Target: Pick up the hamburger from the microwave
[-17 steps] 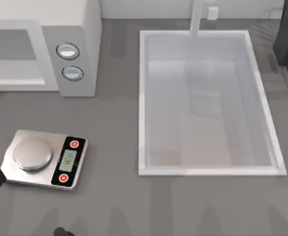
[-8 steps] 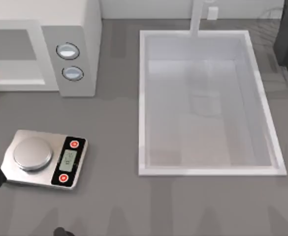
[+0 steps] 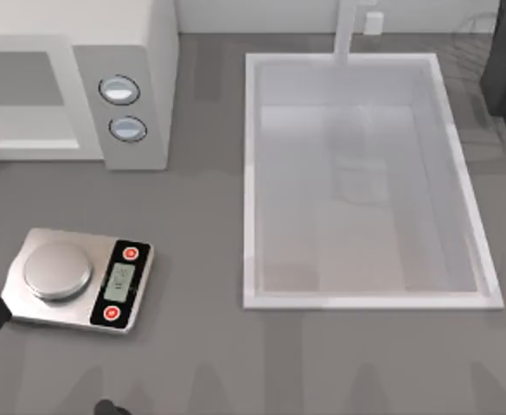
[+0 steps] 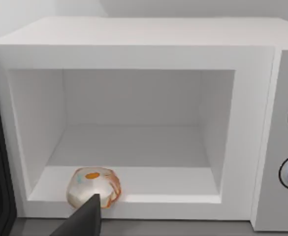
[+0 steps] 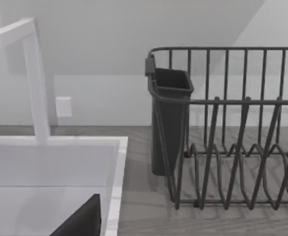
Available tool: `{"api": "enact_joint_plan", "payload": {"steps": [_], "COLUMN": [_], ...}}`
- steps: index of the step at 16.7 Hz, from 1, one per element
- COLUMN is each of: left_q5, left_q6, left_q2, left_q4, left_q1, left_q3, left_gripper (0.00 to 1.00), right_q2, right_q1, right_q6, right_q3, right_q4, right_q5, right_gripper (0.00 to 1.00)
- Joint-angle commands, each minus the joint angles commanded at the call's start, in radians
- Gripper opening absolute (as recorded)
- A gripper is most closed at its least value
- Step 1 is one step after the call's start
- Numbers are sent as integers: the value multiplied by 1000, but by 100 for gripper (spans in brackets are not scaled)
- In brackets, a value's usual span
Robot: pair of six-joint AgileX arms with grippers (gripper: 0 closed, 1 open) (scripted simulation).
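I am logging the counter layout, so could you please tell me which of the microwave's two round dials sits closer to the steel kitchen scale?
The lower round silver-rimmed dial on the white boxy microwave's grey panel; the other dial sits above it in the top view, farther from the flat steel scale.

Overhead top view; left wrist view close, facing microwave (image 4: pixel 134 123) too.

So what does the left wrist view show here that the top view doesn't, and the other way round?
Left wrist view alone: the microwave's open white cavity straight on, with most of the hamburger sitting at its front edge, and a dark finger of the left gripper just in front of the bun.

Top view alone: the kitchen scale, the sink and the faucet.

Both: the microwave, its two dials, and the hamburger, a mere sliver at the top view's left edge.
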Motion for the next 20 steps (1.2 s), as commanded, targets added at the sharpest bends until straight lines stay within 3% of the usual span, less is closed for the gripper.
{"api": "enact_joint_plan", "payload": {"steps": [5, 9, 20], "left_q5": [9, 39, 175], "left_q6": [4, 15, 69], "left_q2": [61, 289, 1474], "left_q4": [38, 168, 752], "left_q1": [8, 35, 158], "left_q3": [27, 120, 536], "left_gripper": [100, 100, 100], "right_q2": [0, 0, 0], "right_q1": [0, 0, 0], "right_q6": [0, 0, 0], "right_q3": [0, 0, 0], "right_q4": [0, 0, 0], "right_q5": [0, 0, 0], "right_gripper": [100, 100, 100]}}
